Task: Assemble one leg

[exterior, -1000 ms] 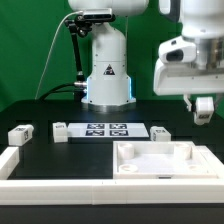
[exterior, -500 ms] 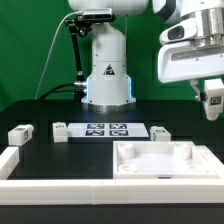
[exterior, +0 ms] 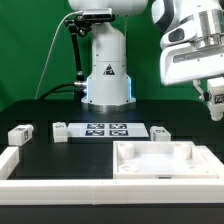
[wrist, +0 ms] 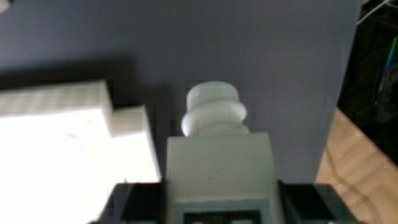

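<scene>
One light, stiff, likely slick leg [wrist: 217, 150] sits clamped by its flat sides in the gripper [exterior: 212, 100], right edge.

leg [wrist: 217, 150] in my gripper [wrist: 217, 200]: white with black-and-white square tags. marker board [exterior: 105, 129]: white, black-and-white square tags. tray part [exterior: 160, 168] white, table [exterior: 60, 155] black, backdrop [exterior: 30, 50] green.

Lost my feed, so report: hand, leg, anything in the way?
Hand shut on the leg. Leg aloft, off the table, exterior view's right. White tray part below, apart; nothing touching.
</scene>
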`<control>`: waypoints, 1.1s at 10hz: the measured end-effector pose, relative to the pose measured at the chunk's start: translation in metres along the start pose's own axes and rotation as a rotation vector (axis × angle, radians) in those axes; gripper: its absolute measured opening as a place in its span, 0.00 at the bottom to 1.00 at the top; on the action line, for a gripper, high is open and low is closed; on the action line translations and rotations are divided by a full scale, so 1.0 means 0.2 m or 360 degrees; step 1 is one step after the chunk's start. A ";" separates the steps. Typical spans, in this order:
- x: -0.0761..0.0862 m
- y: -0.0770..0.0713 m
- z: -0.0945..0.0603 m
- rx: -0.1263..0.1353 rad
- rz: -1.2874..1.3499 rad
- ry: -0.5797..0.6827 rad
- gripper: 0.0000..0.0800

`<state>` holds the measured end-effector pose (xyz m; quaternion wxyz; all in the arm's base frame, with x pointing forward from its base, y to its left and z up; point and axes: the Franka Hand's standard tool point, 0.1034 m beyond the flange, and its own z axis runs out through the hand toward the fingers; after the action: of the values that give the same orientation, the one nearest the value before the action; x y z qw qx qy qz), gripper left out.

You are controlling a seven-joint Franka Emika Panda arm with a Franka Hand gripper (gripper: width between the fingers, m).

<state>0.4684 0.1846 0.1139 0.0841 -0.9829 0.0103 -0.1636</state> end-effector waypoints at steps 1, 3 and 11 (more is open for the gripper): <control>0.05 0.06 0.00 -0.0012 -0.0056 0.0020 0.36; 0.12 0.16 0.04 -0.0030 -0.0163 0.0066 0.36; 0.29 0.23 0.09 -0.0044 -0.0348 0.0114 0.36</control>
<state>0.5287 0.1402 0.1083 0.0516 -0.9727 -0.0916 -0.2068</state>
